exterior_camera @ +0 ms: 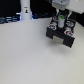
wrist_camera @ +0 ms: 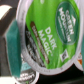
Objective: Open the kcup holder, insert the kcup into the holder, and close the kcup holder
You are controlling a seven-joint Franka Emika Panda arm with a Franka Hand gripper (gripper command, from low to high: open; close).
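Note:
The kcup holder (exterior_camera: 61, 36), a black boxy unit, stands on the white table at the exterior view's right, with round pod tops showing in its upper slots. My gripper (exterior_camera: 60, 17) hangs just over its top, shut on the kcup (exterior_camera: 60, 20), whose green shows between the fingers. In the wrist view the kcup (wrist_camera: 47, 37) fills the picture, its green lid reading "Dark Magic", and one teal-padded finger (wrist_camera: 12, 47) presses on its side. I cannot tell from here whether the holder's drawer is open.
A white bottle-like object (exterior_camera: 25, 10) stands at the back, toward the exterior view's left. Dark items line the back edge of the table (exterior_camera: 25, 55). Another pod top (wrist_camera: 25, 75) shows below the cup.

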